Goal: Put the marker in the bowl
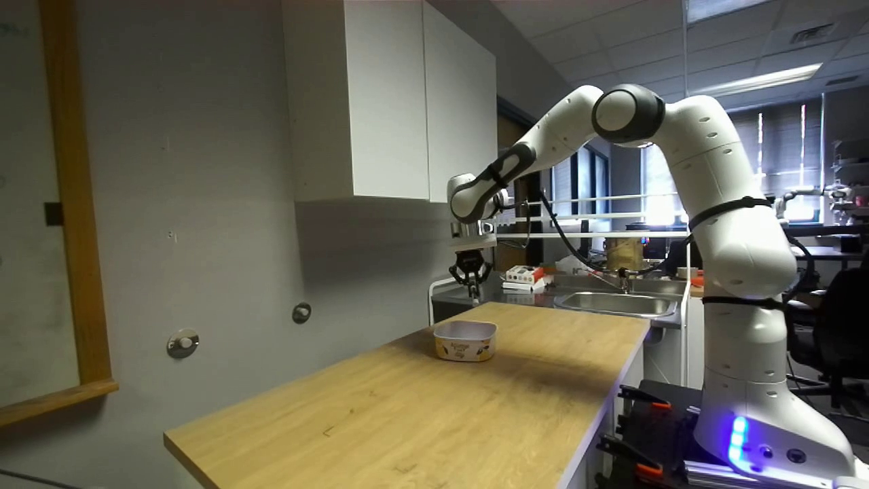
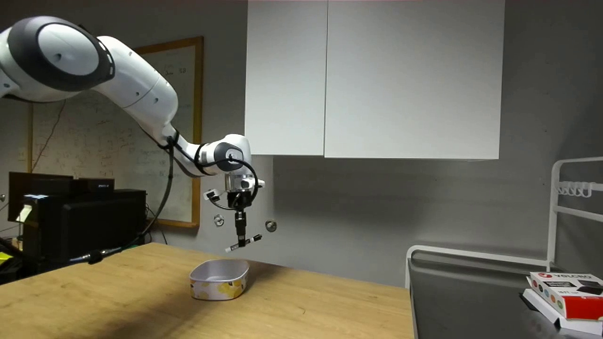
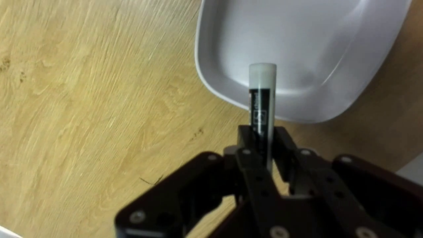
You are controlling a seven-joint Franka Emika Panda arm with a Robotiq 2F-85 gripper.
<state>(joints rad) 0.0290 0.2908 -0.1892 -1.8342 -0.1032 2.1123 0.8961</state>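
The marker [image 3: 262, 86] is slim, white with a black label. In the wrist view it is held between the fingertips of my gripper [image 3: 259, 135], which is shut on it. One end of it overlaps the near edge of the bowl [image 3: 297, 43] in that view. In an exterior view the marker [image 2: 253, 239] lies nearly level across the fingertips of the gripper [image 2: 241, 241], with its dark end to the right. The bowl [image 2: 218, 288] is a white tub with a yellow print, upright on the table below and slightly left of the gripper. The bowl [image 1: 465, 348] and gripper [image 1: 473, 288] also show in an exterior view.
The wooden table [image 1: 407, 414] runs along the wall. White wall cabinets [image 1: 387, 102] hang above it. A sink [image 1: 614, 303] and a stack of boxes [image 2: 567, 289] stand beyond the table's end. A white rail [image 2: 476, 254] borders the dark counter.
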